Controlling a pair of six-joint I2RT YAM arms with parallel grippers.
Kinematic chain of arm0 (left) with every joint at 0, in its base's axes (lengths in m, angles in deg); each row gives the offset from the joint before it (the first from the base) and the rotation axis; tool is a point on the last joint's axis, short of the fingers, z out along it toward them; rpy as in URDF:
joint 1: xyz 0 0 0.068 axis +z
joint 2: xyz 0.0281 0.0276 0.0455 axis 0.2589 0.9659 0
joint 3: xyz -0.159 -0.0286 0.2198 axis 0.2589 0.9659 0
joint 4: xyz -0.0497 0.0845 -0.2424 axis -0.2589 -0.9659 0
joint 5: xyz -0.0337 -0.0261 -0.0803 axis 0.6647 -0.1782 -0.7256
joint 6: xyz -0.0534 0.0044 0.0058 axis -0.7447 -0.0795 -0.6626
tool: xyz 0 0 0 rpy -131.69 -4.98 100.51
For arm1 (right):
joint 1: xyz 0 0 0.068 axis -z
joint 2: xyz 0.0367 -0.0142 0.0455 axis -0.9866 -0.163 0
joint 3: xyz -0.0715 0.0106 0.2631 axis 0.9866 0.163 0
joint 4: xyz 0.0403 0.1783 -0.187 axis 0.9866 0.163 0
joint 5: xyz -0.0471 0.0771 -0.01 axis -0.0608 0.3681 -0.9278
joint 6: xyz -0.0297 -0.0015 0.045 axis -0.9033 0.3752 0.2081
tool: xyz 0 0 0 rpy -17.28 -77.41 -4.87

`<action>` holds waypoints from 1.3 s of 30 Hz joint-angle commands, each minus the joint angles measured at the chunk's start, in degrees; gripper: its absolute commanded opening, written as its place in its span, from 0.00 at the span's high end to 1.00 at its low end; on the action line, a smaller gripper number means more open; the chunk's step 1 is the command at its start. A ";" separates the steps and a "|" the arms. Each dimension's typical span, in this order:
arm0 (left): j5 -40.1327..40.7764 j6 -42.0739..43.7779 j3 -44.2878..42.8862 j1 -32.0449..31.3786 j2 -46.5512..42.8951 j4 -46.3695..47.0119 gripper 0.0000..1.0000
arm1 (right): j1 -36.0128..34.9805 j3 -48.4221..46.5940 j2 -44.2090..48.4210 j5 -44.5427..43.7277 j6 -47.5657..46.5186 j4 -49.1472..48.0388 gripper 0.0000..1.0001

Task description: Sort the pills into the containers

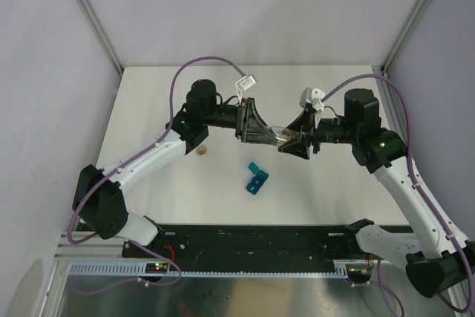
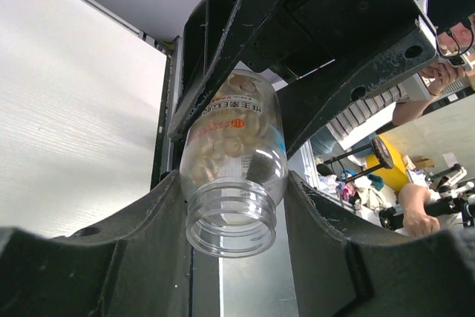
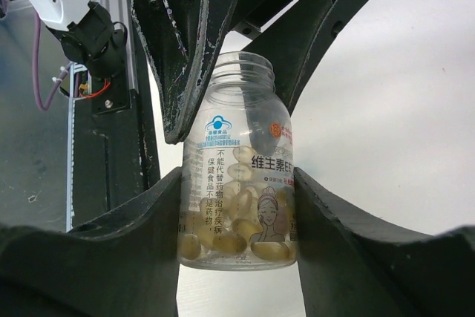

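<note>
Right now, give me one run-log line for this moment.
left gripper: shut on pill bottle neck | right gripper: shut on its base | bottle: uncapped, midair | containers: on table

The bottle [image 3: 237, 183] was clear, smooth, glossy plastic. The table [image 1: 148, 109] looked matt white. The teal containers [image 1: 257, 179], lower centre, were shiny plastic. A dull, brushed metal plate [image 1: 260, 298] lay along the bottom edge.
</note>
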 commanded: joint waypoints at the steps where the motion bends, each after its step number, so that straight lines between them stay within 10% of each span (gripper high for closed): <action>1: -1.69 -0.84 0.37 0.33 -2.51 2.58 0.99 | 0.70 -0.34 -0.21 -0.31 -0.58 -0.46 0.92; 17: -1.28 1.65 0.69 3.84 -2.79 0.75 0.05 | 2.72 1.22 -0.26 2.62 -0.68 -1.03 1.00; 39: 2.77 26.68 1.44 17.85 -11.48 -23.56 0.00 | 5.17 21.27 1.33 2.08 -13.38 -5.69 1.00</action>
